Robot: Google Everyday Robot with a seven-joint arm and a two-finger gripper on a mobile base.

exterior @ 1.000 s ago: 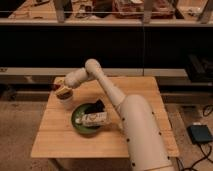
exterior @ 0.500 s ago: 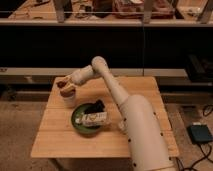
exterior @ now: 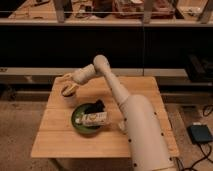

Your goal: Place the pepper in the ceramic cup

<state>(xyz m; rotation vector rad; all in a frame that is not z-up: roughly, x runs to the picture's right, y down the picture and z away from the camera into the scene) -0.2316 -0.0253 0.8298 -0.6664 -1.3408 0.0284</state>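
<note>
The ceramic cup (exterior: pixel 68 97) stands on the far left part of the wooden table (exterior: pixel 57 137), small, white and upright, with something dark showing at its mouth; whether that is the pepper cannot be told. Just to its near right sits a dark green bowl (exterior: pixel 80 124) holding a black item (exterior: pixel 94 107) and a pale rectangular block (exterior: pixel 95 119). The gripper (exterior: pixel 69 85) hangs right over the cup's mouth, the white arm (exterior: pixel 135 120) reaching left across the table from the near right. Its jaws stand open.

The wooden bench (exterior: pixel 60 135) carries the white ceramic cup (exterior: pixel 69 99) at its far left, the claw (exterior: pixel 70 88) just above it, and a green bowl (exterior: pixel 80 125) near the middle.
</note>
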